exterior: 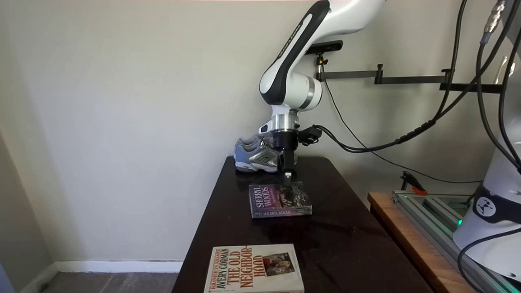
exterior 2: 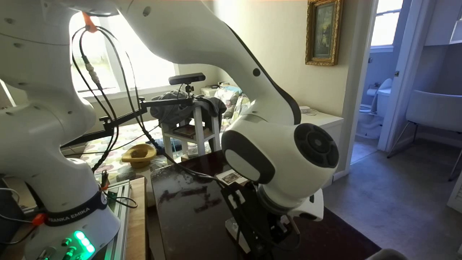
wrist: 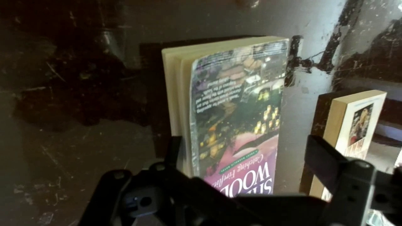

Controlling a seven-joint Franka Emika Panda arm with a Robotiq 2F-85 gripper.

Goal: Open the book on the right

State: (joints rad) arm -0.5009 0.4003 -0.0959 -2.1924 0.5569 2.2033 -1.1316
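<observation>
Lying flat on the counter [exterior: 346, 244], closed and face up: the dark book [wrist: 238, 125]. To either side of it in the wrist view, jaws spread wide, released, with nothing in their grasp. On one side, right by the page edge [wrist: 177, 103], impossible to tell whether touching; on the other, apart from the dark book, with counter showing between. Nearer in an exterior view, the cream book [exterior: 254, 270], also closed. Farther back, partly hidden, a sneaker [exterior: 254, 154].
</observation>
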